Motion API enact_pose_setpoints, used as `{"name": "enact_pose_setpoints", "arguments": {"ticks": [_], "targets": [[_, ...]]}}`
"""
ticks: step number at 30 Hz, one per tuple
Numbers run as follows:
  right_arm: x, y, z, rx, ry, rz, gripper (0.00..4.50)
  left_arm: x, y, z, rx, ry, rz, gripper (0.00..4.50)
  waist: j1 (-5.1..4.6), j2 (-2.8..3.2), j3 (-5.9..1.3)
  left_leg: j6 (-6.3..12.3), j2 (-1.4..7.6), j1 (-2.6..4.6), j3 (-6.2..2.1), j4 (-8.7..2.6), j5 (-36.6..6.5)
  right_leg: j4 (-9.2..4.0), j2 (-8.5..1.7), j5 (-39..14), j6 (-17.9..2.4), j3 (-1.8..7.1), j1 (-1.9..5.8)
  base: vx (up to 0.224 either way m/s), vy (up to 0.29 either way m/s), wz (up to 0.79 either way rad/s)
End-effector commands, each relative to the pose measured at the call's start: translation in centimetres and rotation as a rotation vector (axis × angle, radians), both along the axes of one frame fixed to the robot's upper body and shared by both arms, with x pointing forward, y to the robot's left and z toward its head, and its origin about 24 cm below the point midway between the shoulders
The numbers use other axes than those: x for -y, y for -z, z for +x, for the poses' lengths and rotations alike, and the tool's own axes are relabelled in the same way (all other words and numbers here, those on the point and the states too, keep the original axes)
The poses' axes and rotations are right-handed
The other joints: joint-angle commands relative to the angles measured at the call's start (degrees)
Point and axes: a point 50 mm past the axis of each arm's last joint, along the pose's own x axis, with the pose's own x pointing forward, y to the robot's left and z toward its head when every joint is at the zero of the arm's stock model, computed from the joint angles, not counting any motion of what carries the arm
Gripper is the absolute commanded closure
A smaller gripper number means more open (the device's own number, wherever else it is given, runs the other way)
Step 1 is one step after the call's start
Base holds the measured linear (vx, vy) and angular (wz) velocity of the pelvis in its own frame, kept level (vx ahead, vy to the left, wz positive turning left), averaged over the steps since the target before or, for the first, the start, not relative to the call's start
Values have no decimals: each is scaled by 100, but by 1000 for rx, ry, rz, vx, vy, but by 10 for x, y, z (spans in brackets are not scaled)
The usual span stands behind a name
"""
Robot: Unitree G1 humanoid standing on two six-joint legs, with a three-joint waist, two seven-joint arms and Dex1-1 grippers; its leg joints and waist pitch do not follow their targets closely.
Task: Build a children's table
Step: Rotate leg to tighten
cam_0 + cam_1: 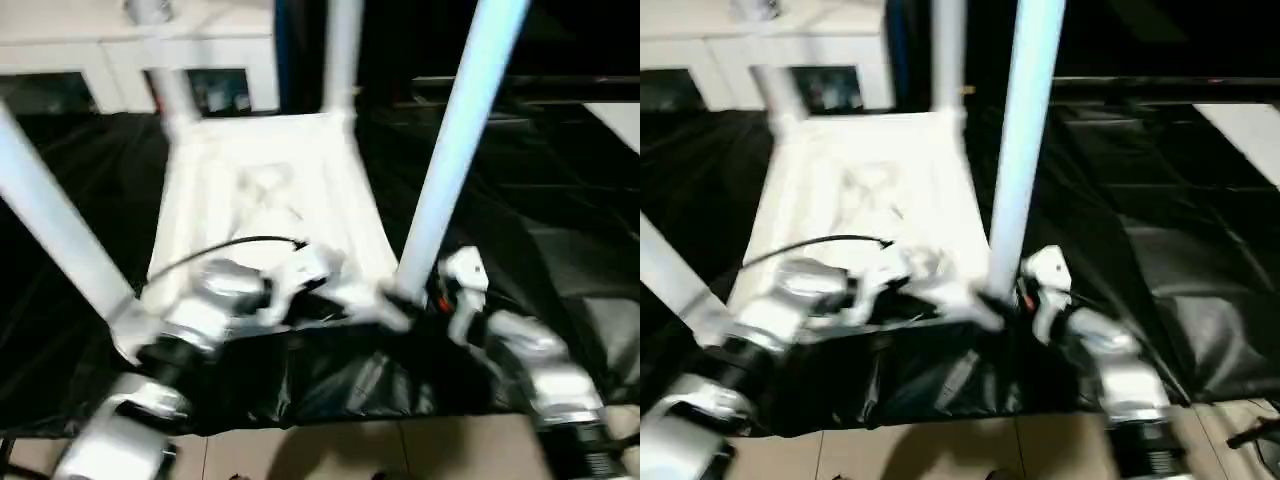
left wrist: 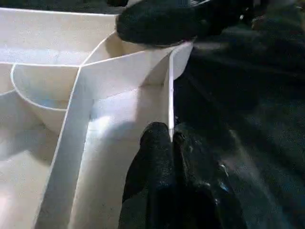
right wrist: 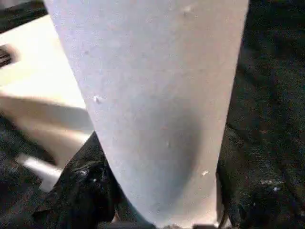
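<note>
The white tabletop (image 1: 270, 190) lies upside down on black cloth, ribbed underside up. Four white legs stand in its corner sockets: near right (image 1: 455, 140), near left (image 1: 50, 220), far left (image 1: 175, 100), far right (image 1: 342, 55). My left gripper (image 1: 350, 290) reaches across to the near rim; in the left wrist view its black fingers (image 2: 157, 152) are shut on the thin rim wall (image 2: 170, 95). My right gripper (image 1: 435, 295) sits at the foot of the near right leg (image 3: 157, 95), with a black finger (image 3: 86, 186) on each side, shut on it.
A black cloth (image 1: 560, 200) covers the work surface, creased and glossy. A white cabinet (image 1: 130, 60) stands behind the tabletop. Pale floor tiles (image 1: 350, 450) show along the near edge. A black cable (image 1: 230, 245) arcs over my left forearm.
</note>
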Motion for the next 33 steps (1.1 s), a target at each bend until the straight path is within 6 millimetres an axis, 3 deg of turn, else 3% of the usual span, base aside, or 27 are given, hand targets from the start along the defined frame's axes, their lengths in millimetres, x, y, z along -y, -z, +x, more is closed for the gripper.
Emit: {"name": "enact_pose_setpoints", "arguments": {"ticks": [1, 4, 7, 8, 15, 18, 20, 25, 26, 30, 33], "targets": [[-38, 10, -6, -59, -79, 13, 201, 30, 5, -8, -16, -11, -65, 450, -23, -88, -178, 16, 62, 21, -110, -455, -2365, -580, -183, -3463, -518, 88, 78, 0, 0, 0], [-52, 13, -1, -54, 45, -15, 201, 42, 7, -11, 0, 2, -52, 450, -42, -58, -216, 56, 63, 9, -111, -465, -2314, -571, -177, -3247, -538, 92, 91, 0, 0, 0], [-55, 11, -1, -37, 39, -24, 201, 42, 7, -12, 2, 7, -47, 450, -51, -48, -224, 69, 59, 9, -101, -467, -2357, -571, -171, -3125, -539, 99, 90, 0, 0, 0], [-55, 10, -1, -29, 38, -25, 166, 41, 7, -12, 2, 6, -46, 450, -50, -39, -227, 87, 61, 5, -97, -469, -2354, -564, -167, -3034, -566, 103, 95, 0, 0, 0], [-25, -1, 3, 53, 1, -82, 109, 23, 5, -6, 13, 5, -38, 450, -17, -39, -280, 149, 74, -21, -76, -450, -2112, -512, -174, -2547, -722, 117, 155, 0, 0, 0], [13, -17, -10, 121, -163, -134, 109, 12, 5, -4, 28, -1, -21, 450, 55, -64, -313, 356, 96, -16, -27, -390, -1811, -445, -160, -1788, -946, 141, 210, 0, 0, 0], [25, -22, -14, 131, -186, -137, 109, 11, 5, -4, 30, -3, -20, 450, 87, -77, -326, 502, 89, -58, -15, -364, -1521, -401, -177, -1448, -1068, 145, 244, 0, 0, 0], [58, -36, -32, 131, -263, -153, 109, 8, 4, -5, 30, -2, -42, 450, 191, -85, -319, 622, 96, -60, -3, -336, -1269, -428, -189, -1792, -1008, 125, 245, 0, 0, 0], [63, -38, -34, 126, -275, -153, 109, 7, 4, -5, 31, 1, -45, 450, 186, -93, -307, 637, 90, -96, -17, -347, -1251, -422, -179, -1818, -989, 112, 265, 0, 0, 0], [70, -46, -58, 55, -445, -130, 109, 1, 2, -8, 24, 4, -91, 450, 186, -123, -277, 655, 96, -102, -30, -358, -1347, -441, -174, -2058, -907, 102, 252, 0, 0, 0], [66, -46, -63, 33, -494, -127, 109, -1, -4, -9, 17, -12, -141, 450, 180, -119, -258, 668, 94, -115, -37, -368, -1360, -451, -186, -2207, -876, 98, 243, 0, 0, 0]]}}
